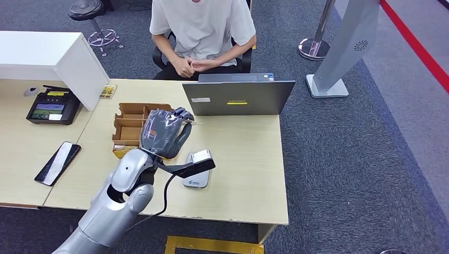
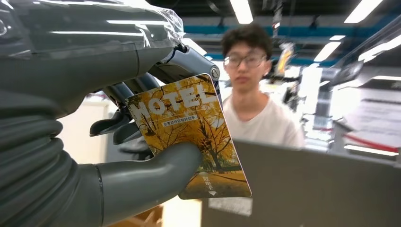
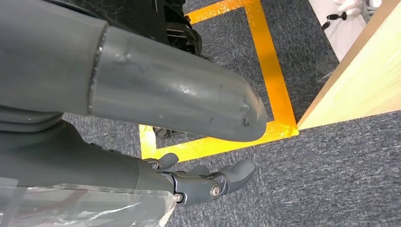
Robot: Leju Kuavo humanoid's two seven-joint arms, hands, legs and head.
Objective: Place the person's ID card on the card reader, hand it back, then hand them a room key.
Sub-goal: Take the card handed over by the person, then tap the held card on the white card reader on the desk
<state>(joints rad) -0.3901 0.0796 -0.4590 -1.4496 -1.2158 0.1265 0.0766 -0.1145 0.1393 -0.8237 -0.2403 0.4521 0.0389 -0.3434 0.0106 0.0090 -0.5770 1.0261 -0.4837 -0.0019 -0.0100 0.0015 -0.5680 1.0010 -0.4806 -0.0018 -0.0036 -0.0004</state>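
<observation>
Thumb and fingers of our left hand (image 2: 142, 142) pinch the room key (image 2: 189, 137), raised face-out toward the person (image 1: 201, 32) at twelve o'clock beyond the laptop (image 1: 238, 98), likely for handover. Our right hand (image 3: 198, 179) hangs by the floor, fingers loosely apart, holding nothing.

Glossy printed room key (image 2: 189, 137), pinched by matt grey plastic left hand (image 2: 142, 132) under crinkled clear film. Smooth pale wood-look bench (image 1: 238, 159). Brown cardboard tray (image 1: 129, 124). Matt grey laptop (image 1: 238, 98); glossy black phone (image 1: 57, 162). Rough blue-grey carpet (image 3: 331, 189) with shiny yellow tape (image 3: 269, 71). Scuffed matt right hand (image 3: 189, 109), holding nothing.
</observation>
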